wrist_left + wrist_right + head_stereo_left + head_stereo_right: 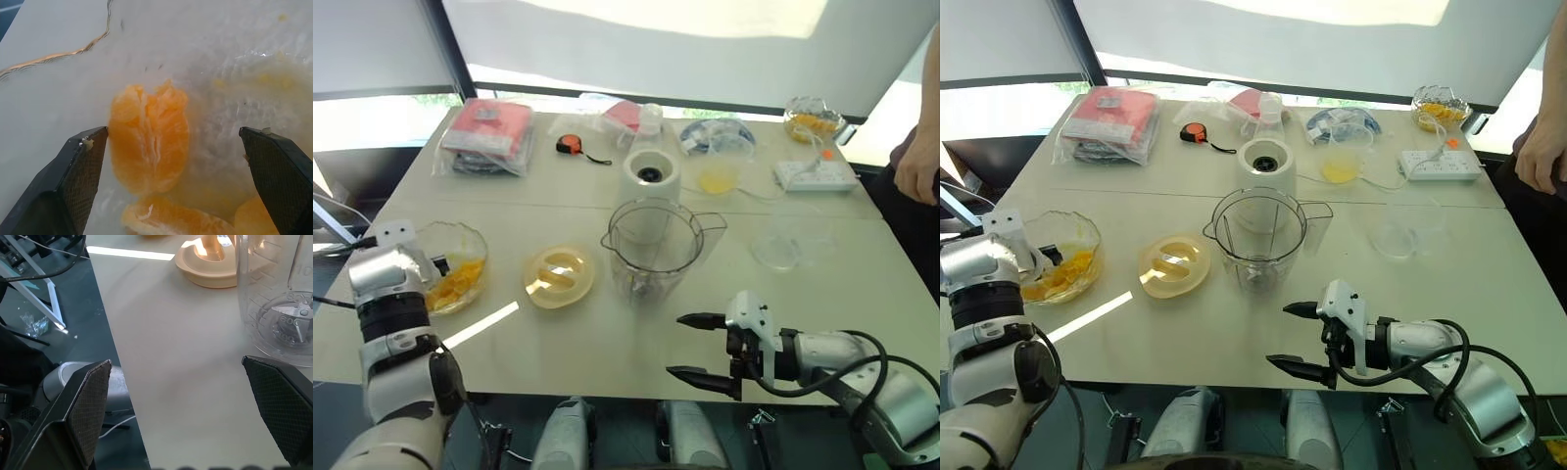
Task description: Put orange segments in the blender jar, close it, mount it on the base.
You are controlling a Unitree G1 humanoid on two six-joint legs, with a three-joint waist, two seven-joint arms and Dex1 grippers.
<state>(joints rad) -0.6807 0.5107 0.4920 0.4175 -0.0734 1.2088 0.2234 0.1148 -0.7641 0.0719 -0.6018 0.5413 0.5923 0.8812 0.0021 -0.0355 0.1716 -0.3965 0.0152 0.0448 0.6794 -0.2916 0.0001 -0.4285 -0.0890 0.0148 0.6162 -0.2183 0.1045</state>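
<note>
Left gripper [171, 147] hangs wide open inside the glass bowl [470, 240] at the near left of the surface [607, 343], its two black fingers [78, 171] standing either side of the orange segments [149, 139]; one pad sits just beside the nearest wedge, nothing yet pinched. The step in hand appears to be the first pick of fruit. Next, the fingers need to close gently on one soft wedge, lift it clear of the bowl's rim and carry it toward the middle of the surface to the blender jar [651, 245], which stands upright and seemingly empty just in front of the base [651, 176]. The pale yellow lid [559, 276] lies between bowl and jar.

Right gripper [705, 350] waits open and empty near the front edge, pointing across toward the jar.

From the head camera the left wrist covers its own fingers, so their depth in the bowl cannot be told. A person's hand [917, 176] is cut off at the right edge.
</note>
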